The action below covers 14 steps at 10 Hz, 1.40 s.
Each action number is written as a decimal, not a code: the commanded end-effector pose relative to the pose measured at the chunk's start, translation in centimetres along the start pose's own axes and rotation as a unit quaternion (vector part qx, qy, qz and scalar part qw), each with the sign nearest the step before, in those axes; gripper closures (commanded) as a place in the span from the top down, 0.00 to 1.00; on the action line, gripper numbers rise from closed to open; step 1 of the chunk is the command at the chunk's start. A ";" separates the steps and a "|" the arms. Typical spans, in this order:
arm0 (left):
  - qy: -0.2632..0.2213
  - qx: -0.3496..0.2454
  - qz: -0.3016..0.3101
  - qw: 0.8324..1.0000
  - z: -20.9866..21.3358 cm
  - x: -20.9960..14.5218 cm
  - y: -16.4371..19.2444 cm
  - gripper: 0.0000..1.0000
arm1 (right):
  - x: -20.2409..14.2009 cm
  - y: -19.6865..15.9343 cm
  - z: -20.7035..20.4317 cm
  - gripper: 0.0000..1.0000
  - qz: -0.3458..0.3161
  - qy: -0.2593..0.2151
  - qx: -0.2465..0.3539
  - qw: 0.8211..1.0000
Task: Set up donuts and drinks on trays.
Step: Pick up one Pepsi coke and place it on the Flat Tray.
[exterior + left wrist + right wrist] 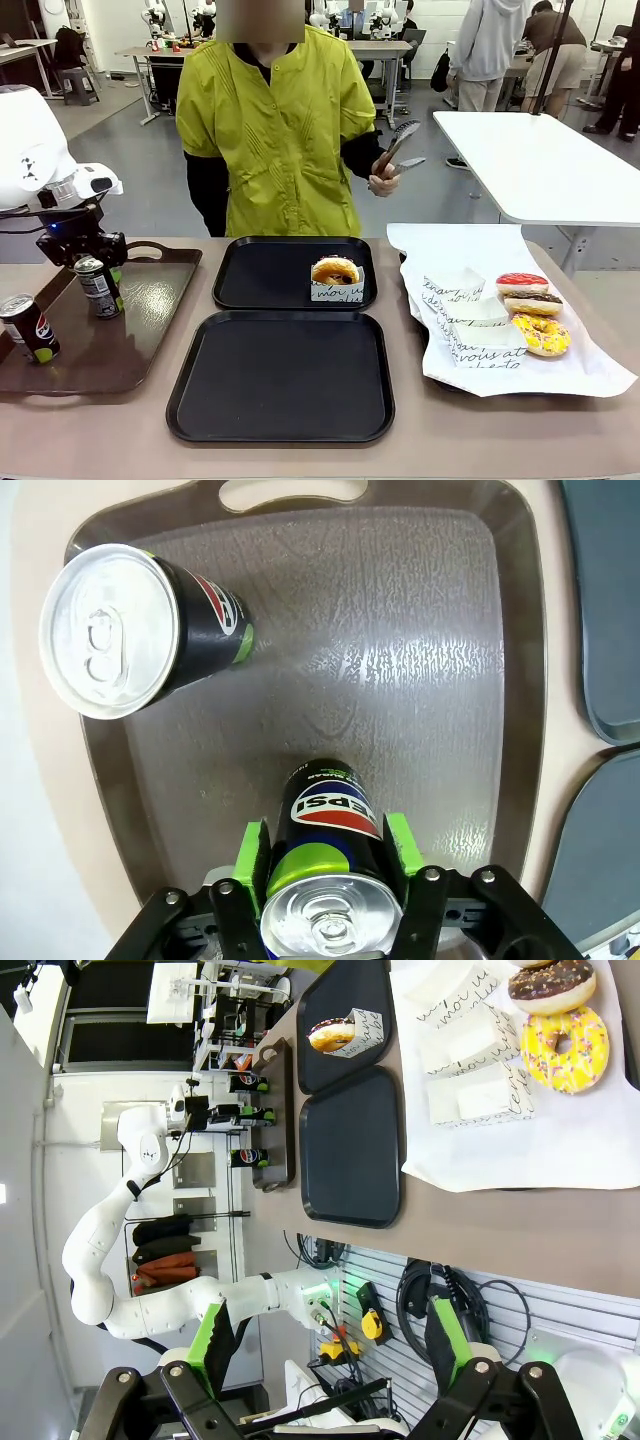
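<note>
My left gripper [97,270] [325,865] is shut on a dark soda can [99,287] [322,875] over the glossy brown tray [150,300] [400,650]. A second can [28,327] [130,630] stands on that tray nearer its left end. Two black trays lie in the middle. The far tray [255,275] [345,1000] holds one chocolate-iced donut in a paper box [335,275] [337,1033]. The near tray [280,375] [350,1150] is bare. My right gripper [330,1345] is open with nothing between its fingers, off the table's right end.
A white-paper-lined tray [590,375] at the right carries a red-iced donut [522,283], a chocolate one [533,302] [552,985], a yellow one [540,335] [565,1048] and several empty paper boxes [478,330]. The person across the table holds tongs [397,148].
</note>
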<state>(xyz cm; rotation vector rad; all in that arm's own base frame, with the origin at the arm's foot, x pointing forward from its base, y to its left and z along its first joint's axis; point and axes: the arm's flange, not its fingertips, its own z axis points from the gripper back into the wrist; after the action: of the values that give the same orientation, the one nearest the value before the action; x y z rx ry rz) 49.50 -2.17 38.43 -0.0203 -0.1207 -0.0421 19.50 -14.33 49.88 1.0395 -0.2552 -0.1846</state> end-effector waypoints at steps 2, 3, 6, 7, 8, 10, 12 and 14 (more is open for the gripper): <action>0.028 0.027 0.001 0.999 0.9 -0.1 -0.2 0.00 | 0.1 0.0 0.0 1.00 0.004 -0.001 0.008 1.000; 0.036 0.023 -0.011 0.999 2.0 -0.1 -0.6 0.00 | 0.1 0.0 0.0 1.00 0.004 -0.001 0.008 1.000; 0.060 0.022 -0.063 0.996 7.5 -1.7 -2.7 0.00 | 0.1 0.0 0.0 1.00 0.004 -0.001 0.008 1.000; 0.048 0.025 -0.077 0.996 9.5 -2.7 -3.4 0.00 | 0.1 0.0 0.0 1.00 0.004 -0.001 0.008 1.000; 0.034 0.026 -0.088 0.995 12.0 -3.8 -4.2 0.00 | 0.1 0.0 0.0 1.00 0.004 -0.001 0.008 1.000; 0.011 0.024 -0.096 0.995 15.5 -5.7 -5.3 0.00 | 0.1 0.0 0.0 1.00 0.004 -0.001 0.008 1.000; 0.036 0.005 -0.075 0.997 17.6 -6.4 -5.2 0.00 | 0.1 0.0 0.0 1.00 0.004 -0.001 0.008 1.000; 0.012 0.023 -0.089 0.996 16.3 -5.8 -5.7 0.00 | 0.1 0.0 0.0 1.00 0.004 -0.001 0.008 1.000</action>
<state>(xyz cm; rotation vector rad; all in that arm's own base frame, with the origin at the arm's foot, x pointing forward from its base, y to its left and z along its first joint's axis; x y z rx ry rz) 40.87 -7.08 54.45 0.0315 -0.0821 -0.2125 19.51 -14.32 49.87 1.0393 -0.2547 -0.1846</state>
